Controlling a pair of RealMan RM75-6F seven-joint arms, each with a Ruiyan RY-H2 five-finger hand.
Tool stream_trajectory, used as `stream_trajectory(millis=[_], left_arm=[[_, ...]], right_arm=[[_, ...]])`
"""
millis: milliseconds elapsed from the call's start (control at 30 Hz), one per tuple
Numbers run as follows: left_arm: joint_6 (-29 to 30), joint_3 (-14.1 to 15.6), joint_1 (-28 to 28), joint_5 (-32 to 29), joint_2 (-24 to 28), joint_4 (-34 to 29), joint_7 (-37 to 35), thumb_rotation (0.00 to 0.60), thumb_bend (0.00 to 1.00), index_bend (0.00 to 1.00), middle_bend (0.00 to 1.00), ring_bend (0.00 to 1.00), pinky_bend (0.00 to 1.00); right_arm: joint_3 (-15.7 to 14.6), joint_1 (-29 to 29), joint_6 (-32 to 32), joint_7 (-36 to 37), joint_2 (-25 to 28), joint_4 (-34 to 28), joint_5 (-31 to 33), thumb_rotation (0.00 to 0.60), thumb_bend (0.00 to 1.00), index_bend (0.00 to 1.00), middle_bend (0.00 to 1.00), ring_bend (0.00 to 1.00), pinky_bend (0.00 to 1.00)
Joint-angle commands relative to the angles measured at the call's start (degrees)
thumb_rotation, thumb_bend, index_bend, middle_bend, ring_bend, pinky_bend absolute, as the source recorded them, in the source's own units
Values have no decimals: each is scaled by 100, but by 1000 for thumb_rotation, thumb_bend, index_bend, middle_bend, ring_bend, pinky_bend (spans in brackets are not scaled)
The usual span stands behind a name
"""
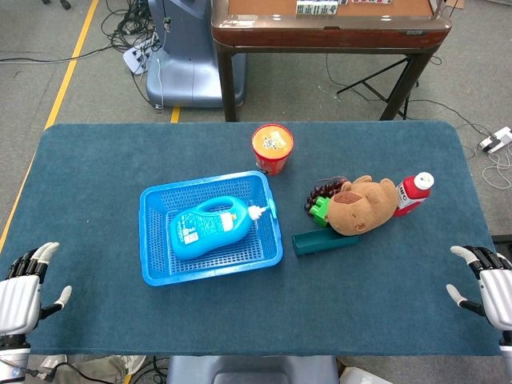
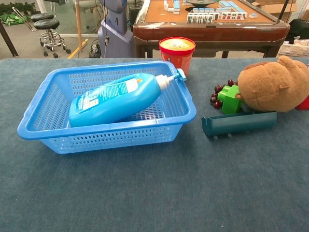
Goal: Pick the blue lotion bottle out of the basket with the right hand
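Nothing is done yet: the bottle (image 1: 210, 227) lies on its side in the basket (image 1: 152, 240), and the right hand (image 1: 486, 290) waits far off at the worktop's near right corner, its fingers seemingly spread and empty.

From the head we look steeply down on the whole desk (image 1: 96, 160); from the chest, low, near, level; both share the basket (image 1: 156, 240).

Basket (image 1: 156, 240) open on top; plush toy (image 1: 364, 206) crowds rt side.
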Motion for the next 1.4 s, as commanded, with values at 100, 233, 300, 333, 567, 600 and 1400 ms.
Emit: stream_trajectory(millis=[100,233,300,333,567,600,1400], left_arm=[[3,2,5,-2,1,-4,4,600,317,138,160,136,146],[20,5,20,-3,5,-7,-2,600,317,138,160,136,146],[32,10,32,-4,10,-4,-14,600,317,138,160,136,146],[39,9,40,-10,11,-3,-25,600,317,138,160,136,146],[48,1,51,-10,12,26,-105,600,317,138,160,136,146],[48,3,51,-2,12,31,-116,600,317,138,160,136,146],[280,121,272,196,127,160,-567,600,317,148,160,136,146]], right_arm=[[-2,8,-8,-13,11,-17,-14,600,211,254,276,214,330],[1,35,-24,-38,33,-46,-46,600,211,254,276,214,330],[6,61,-40,-60,52,-74,-69,600,211,254,276,214,330],[13,86,-55,-78,71,-101,-92,600,211,254,276,214,330],[115,449,-333,-396,346,-544,-341,600,212,254,276,214,330],[137,528,-419,-492,410,-653,-367,600,211,254,276,214,330],[1448,4069,-3997,-3541,-275,-2150,1872,600,144,254,270,214,330]])
